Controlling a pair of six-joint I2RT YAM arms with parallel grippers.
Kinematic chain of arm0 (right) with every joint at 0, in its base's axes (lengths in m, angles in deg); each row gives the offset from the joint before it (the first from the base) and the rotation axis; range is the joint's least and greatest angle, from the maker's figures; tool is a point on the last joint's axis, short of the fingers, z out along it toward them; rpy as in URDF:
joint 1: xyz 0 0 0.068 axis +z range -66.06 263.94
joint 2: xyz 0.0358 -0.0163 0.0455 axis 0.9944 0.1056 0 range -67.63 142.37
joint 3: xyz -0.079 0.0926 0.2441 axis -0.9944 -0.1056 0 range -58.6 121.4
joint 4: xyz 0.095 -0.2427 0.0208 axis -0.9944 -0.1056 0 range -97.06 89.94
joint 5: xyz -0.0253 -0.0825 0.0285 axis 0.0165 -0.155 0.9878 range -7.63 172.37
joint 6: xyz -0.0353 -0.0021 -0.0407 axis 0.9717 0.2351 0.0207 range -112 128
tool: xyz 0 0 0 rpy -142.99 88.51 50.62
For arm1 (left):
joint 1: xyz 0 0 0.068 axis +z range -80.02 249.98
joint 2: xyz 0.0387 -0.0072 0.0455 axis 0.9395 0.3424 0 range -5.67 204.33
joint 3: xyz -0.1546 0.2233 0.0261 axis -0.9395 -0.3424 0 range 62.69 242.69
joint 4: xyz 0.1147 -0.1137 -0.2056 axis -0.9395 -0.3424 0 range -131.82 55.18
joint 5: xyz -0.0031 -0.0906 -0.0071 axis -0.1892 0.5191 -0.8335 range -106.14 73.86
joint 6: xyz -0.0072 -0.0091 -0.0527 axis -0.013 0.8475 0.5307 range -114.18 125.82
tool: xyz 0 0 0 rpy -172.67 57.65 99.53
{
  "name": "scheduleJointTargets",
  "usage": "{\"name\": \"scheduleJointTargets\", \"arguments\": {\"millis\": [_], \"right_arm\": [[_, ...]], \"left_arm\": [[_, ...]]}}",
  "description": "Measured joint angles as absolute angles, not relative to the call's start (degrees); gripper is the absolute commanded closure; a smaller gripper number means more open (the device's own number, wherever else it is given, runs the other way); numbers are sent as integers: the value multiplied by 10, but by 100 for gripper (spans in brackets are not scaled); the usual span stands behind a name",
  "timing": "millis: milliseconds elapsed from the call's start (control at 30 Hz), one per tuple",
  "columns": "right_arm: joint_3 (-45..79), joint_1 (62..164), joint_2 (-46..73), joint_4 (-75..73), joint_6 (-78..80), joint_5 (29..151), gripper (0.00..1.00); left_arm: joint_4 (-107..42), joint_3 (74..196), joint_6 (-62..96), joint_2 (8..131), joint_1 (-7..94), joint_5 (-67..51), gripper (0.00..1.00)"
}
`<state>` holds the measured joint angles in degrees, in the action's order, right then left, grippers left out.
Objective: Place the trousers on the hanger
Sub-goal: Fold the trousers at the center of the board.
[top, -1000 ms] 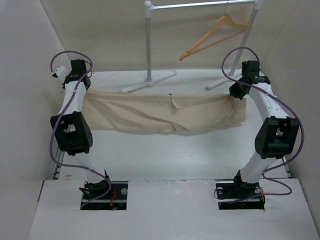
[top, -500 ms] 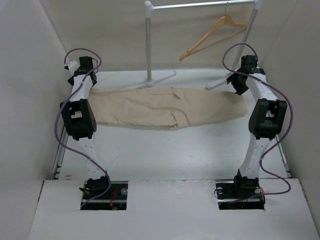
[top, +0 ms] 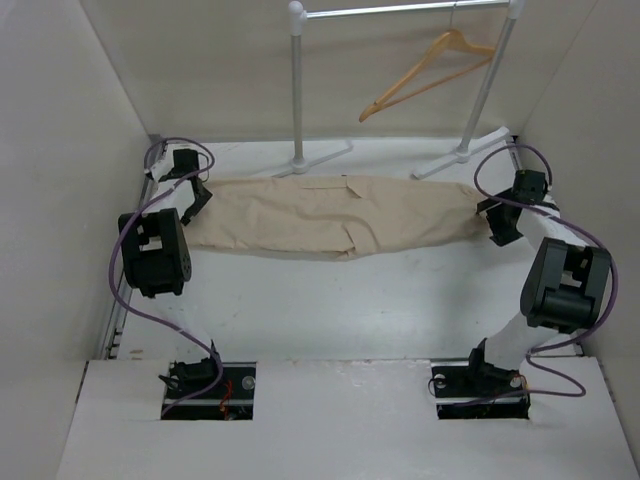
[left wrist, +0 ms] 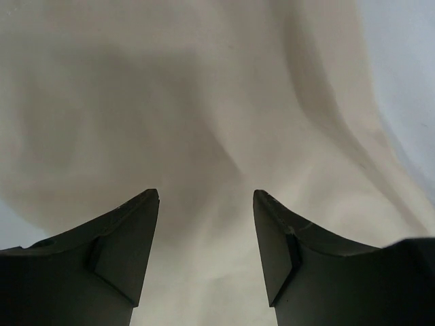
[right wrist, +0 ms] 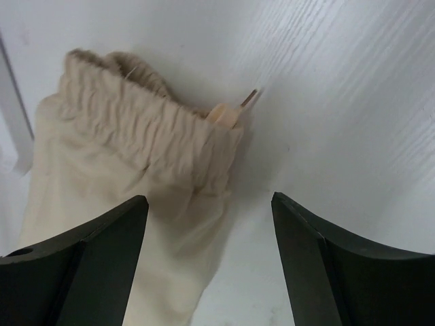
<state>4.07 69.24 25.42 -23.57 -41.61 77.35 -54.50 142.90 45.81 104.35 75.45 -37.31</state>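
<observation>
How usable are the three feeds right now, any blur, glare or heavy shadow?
Top external: even light, sharp, no glare; trousers stand out on the white table. Left wrist: cloth close up and soft, shaded between the left tool's dark fingers. Right wrist: elastic waistband motion-blurred, a soft shadow beside it, no glare.

robot lab test cell, not a home. plain white panel walls [top: 60, 120] box in a white table [top: 340, 300] on three sides. left arm [top: 155, 250] and right arm [top: 565, 285] bolted at the near edge, loose purple cables [top: 125, 290] trailing. only props: clothes rail [top: 297, 90] with wooden hanger [top: 425, 65], beige trousers [top: 330, 215] laid flat on the table.
</observation>
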Motion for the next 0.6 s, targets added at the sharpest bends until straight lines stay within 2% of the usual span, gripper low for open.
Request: {"name": "scheduleJointTargets", "arguments": {"millis": [200, 267, 300, 400, 467, 600], "right_arm": [[35, 663, 324, -188, -435, 817, 26], [36, 663, 343, -181, -444, 832, 36], [42, 663, 349, -178, -450, 839, 45], [58, 664, 365, -169, -466, 859, 83], [60, 664, 369, -164, -478, 864, 91], [55, 651, 339, -178, -488, 851, 92]], "left_arm": [[-537, 1429, 470, 1099, 812, -362, 44], [-531, 1430, 471, 1099, 826, -359, 44], [-530, 1430, 471, 1101, 831, -358, 44], [-529, 1430, 470, 1101, 840, -358, 44], [-528, 1429, 470, 1101, 841, -359, 44], [-510, 1390, 469, 1076, 841, -362, 44]]}}
